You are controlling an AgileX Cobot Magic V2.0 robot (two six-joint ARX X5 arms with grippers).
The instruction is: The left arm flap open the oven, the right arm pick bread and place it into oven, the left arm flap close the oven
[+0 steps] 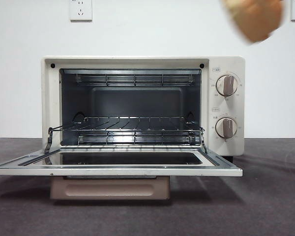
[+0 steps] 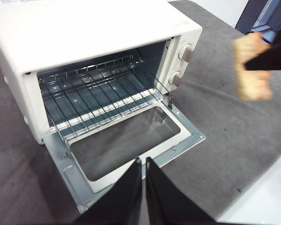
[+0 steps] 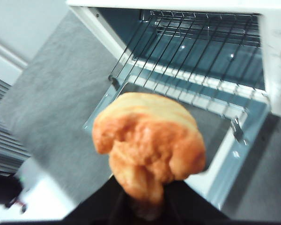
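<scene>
The cream-white boxy toaster oven (image 1: pixel 142 105) stands on the dark grey table mat (image 1: pixel 265 206) with its glass-windowed door (image 1: pixel 123 160) folded fully down and lying flat in front of the cavity, the beige bar handle (image 1: pixel 109 188) hanging beneath its front edge. Inside, the wire rack (image 1: pixel 132 130) sits bare across the lower part of the cavity, and two round knobs (image 1: pixel 226 85) sit one above the other on the panel beside the opening. The golden-orange lumpy loaf of bread (image 3: pixel 147 145) is held up in the air, clamped in the right gripper (image 3: pixel 143 206), whose black jaws close on its underside; in the front view it shows blurred at the top edge, above and beyond the knob side of the oven. The left gripper (image 2: pixel 144 164) hovers above the door's front edge, its two tapered jaws pressed together and holding nothing.
</scene>
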